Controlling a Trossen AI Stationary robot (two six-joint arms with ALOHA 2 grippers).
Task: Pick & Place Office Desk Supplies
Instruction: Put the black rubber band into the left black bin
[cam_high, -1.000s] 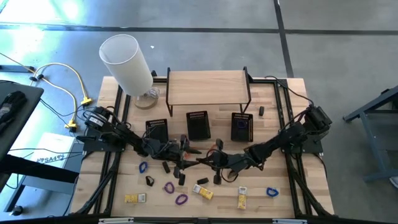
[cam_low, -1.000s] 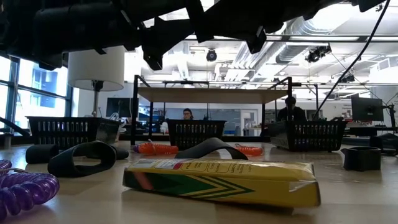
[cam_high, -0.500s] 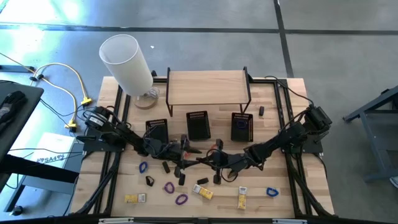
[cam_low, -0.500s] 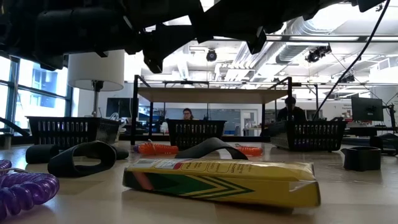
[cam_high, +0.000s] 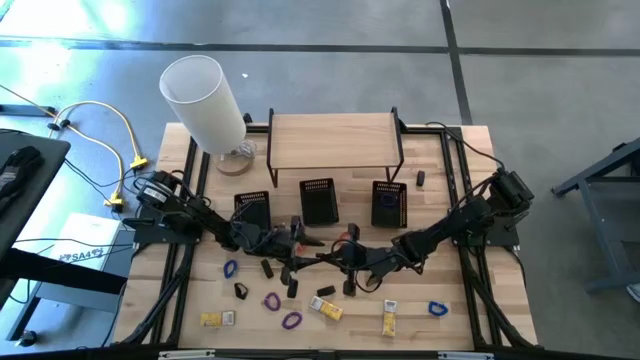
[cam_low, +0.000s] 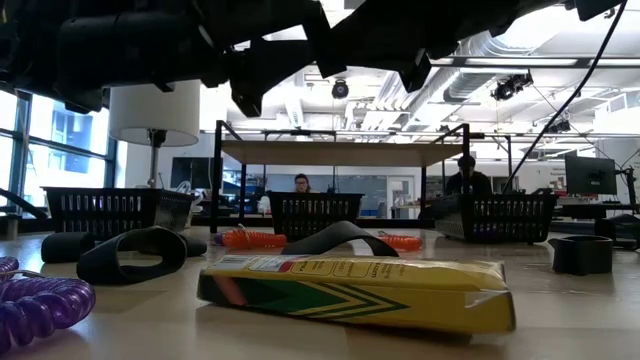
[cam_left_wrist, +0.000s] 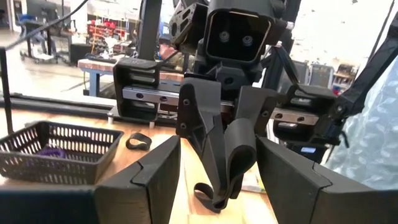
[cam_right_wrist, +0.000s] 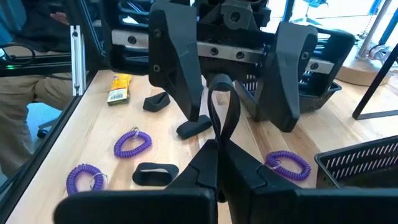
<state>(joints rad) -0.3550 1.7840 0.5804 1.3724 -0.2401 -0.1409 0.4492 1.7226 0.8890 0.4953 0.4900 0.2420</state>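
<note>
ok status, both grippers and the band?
Right gripper shut on black band loop, mid-table. Left gripper open, fingers either side of the loop, facing the right. Nothing but the loop between them; purple coils on the table below.

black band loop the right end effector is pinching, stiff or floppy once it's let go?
Likely floppy: the black band loop folds to a narrow teardrop where the shut right end effector pinches it. Its thin strip looks light. It should lie flat rather than roll.

Grey concrete floor (cam_high: 300, 80); big windows (cam_low: 25, 140); bright open ceiling (cam_low: 520, 60).
</note>
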